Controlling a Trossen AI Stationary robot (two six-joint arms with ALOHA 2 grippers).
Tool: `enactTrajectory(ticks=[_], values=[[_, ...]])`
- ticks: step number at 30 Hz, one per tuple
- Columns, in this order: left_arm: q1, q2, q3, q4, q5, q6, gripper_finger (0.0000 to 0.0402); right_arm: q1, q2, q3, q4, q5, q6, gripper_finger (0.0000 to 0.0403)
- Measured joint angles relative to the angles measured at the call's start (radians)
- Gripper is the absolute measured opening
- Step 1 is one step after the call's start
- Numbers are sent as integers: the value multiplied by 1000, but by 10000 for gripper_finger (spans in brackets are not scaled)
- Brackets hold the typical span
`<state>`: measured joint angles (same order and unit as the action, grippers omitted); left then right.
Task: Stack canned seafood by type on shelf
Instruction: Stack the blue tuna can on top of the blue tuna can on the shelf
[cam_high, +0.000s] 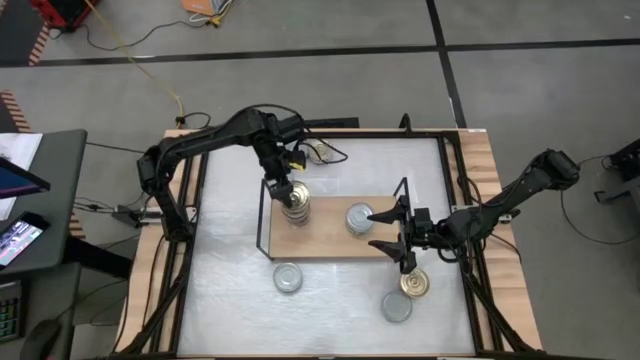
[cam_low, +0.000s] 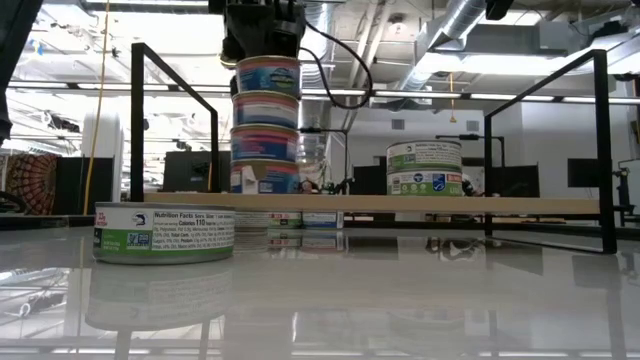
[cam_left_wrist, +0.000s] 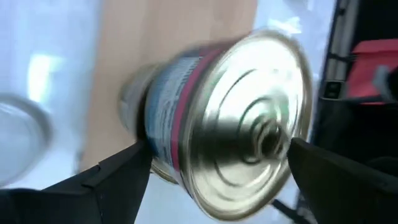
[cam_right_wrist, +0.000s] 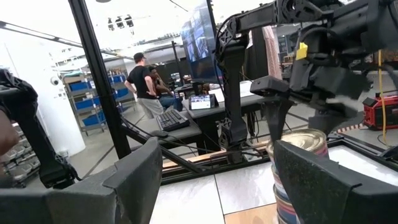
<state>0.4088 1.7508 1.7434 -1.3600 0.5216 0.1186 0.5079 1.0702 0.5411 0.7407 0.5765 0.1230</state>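
From above, I am holding my left gripper (cam_high: 291, 189) over the tall stack of flat round metal tins (cam_high: 294, 207) standing on the light wooden shelf board with thin black wire end frames (cam_high: 330, 243); my fingers are flanking the top tin. My right gripper (cam_high: 394, 236) is waiting spread wide at the shelf's right end, empty, near a shorter pile with a silver-grey lid (cam_high: 360, 218). Four loose tins are lying on the white tabletop (cam_high: 230, 300): a silver-lidded one (cam_high: 288, 277) in front of the shelf, a gold pull-tab one (cam_high: 414, 284) and another silver one (cam_high: 396, 306) just beside it, and one behind the shelf.

At table height the stack (cam_low: 267, 125) is showing four tins, a second pile (cam_low: 424, 168) sitting well apart on the board (cam_low: 400, 204) (the wrist above the stack is cut off by the frame edge).

My left wrist camera is showing the top tin's ridged silver lid (cam_left_wrist: 249, 124) between my two fingers (cam_left_wrist: 118, 174), which are standing wide with small gaps, so I am judging it released rather than gripped.

My right wrist camera is catching the top of the stack; labels are too blurred to tell the types apart.

These tins should be stiff, dense and slippery; I would pinch across the side wall, since a tall stack is likely to topple if nudged
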Motion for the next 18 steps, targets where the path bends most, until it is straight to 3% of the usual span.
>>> enactTrajectory(ticks=[12, 18], values=[[-4, 0, 97, -67, -120, 44, 361, 0, 0, 0, 0, 0, 0, 329], [-20, 0, 102, 1, -373, 132, 361, 0, 0, 0, 0, 0, 0, 329]])
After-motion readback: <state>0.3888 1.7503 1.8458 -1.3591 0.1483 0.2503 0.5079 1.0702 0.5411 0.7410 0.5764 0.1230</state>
